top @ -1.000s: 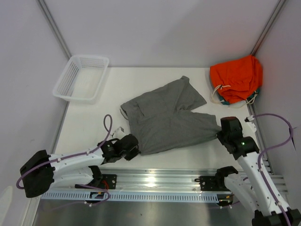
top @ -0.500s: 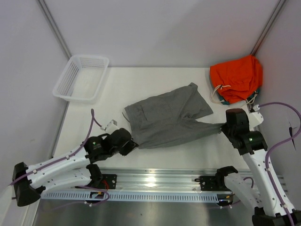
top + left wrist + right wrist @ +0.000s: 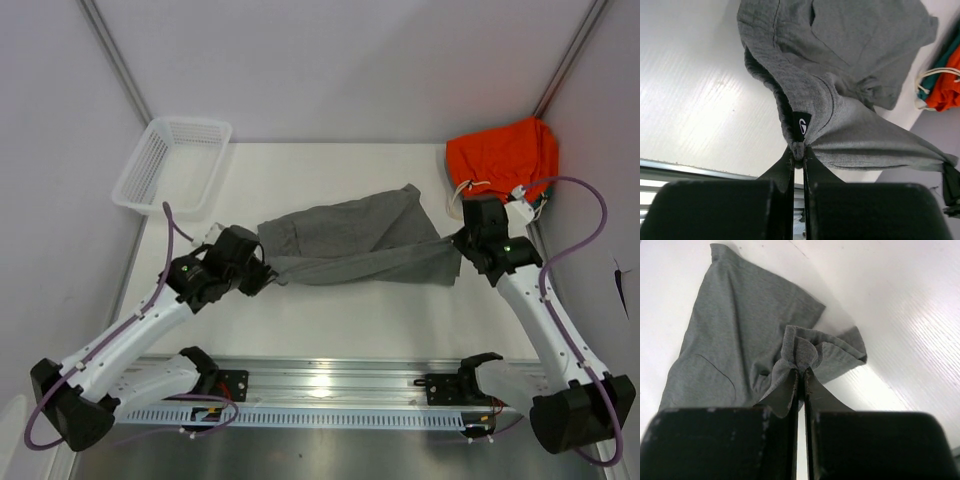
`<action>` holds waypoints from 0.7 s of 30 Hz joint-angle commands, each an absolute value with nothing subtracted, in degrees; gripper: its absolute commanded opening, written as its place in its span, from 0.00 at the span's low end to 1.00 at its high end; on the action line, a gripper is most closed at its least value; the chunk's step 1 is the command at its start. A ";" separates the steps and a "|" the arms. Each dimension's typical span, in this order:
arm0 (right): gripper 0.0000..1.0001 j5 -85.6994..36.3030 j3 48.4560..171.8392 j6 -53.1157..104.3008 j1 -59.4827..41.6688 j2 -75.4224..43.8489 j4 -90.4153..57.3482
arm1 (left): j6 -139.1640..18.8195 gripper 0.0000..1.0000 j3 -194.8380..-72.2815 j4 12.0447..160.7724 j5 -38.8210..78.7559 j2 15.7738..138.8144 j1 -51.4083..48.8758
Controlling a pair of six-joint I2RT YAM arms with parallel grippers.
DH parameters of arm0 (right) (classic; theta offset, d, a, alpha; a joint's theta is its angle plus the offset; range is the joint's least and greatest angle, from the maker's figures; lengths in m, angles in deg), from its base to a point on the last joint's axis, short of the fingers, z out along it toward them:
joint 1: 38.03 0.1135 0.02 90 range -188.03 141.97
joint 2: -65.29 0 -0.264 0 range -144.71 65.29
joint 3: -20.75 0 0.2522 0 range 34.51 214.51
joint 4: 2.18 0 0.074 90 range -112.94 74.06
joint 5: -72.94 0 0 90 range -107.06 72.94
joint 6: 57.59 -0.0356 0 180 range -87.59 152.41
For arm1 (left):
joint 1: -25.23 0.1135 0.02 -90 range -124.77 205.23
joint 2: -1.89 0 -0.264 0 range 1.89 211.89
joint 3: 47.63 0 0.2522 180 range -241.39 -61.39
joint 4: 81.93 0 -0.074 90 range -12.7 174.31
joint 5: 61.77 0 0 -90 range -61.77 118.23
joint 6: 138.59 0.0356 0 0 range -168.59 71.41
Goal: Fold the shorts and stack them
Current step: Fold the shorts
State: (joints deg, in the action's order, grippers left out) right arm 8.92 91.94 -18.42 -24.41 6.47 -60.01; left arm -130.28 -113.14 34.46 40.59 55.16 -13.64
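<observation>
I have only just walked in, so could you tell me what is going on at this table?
Two robot arms are handling a pair of grey shorts. The left gripper is shut on one end, by a small dark tag, and the right gripper is shut on the other end. The edge between them is pulled taut, and the rest trails onto the table. No fold is made yet. An orange garment and a white basket sit at the far corners.

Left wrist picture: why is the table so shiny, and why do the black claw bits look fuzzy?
Left wrist view: light glare washes the white table; the left claw sits very near the lens, so it blurs, while the mid-grey jersey shorts look sharp. Right wrist view: same glare streaks, same fuzzy right claw.
</observation>
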 commanded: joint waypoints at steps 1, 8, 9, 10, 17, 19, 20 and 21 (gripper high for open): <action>0.00 11.86 96.03 -16.29 -25.55 2.99 -53.65 | -125.06 0.01 -116.14 31.83 40.09 58.13 -11.07; 0.00 11.68 104.11 -14.18 -25.64 -7.64 -50.92 | -123.57 0.01 -118.96 33.85 37.11 63.41 -6.33; 0.00 11.68 104.99 -14.09 -25.64 -8.61 -50.40 | -123.48 0.00 -119.22 34.12 37.11 63.76 -5.80; 0.00 11.68 105.87 -13.91 -25.73 -10.54 -50.13 | -123.39 0.01 -119.48 34.29 37.02 64.02 -5.27; 0.00 9.31 114.57 -11.89 -25.82 -21.43 -47.15 | -120.84 0.01 -123.44 34.56 33.24 70.43 0.79; 0.00 8.61 115.81 -11.37 -25.82 -23.29 -44.43 | -120.14 0.00 -124.93 34.82 32.54 72.89 1.94; 0.00 8.35 115.90 -11.36 -25.82 -24.87 -43.46 | -119.79 0.01 -125.72 35.26 32.01 73.69 3.16; 0.00 8.17 116.25 -11.45 -25.90 -25.66 -42.40 | -119.44 0.00 -125.99 35.70 31.66 74.48 3.61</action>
State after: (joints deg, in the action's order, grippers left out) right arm 6.06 113.32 -12.91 -24.80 -23.41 -47.97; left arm -122.83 -123.02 36.67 32.33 72.76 1.05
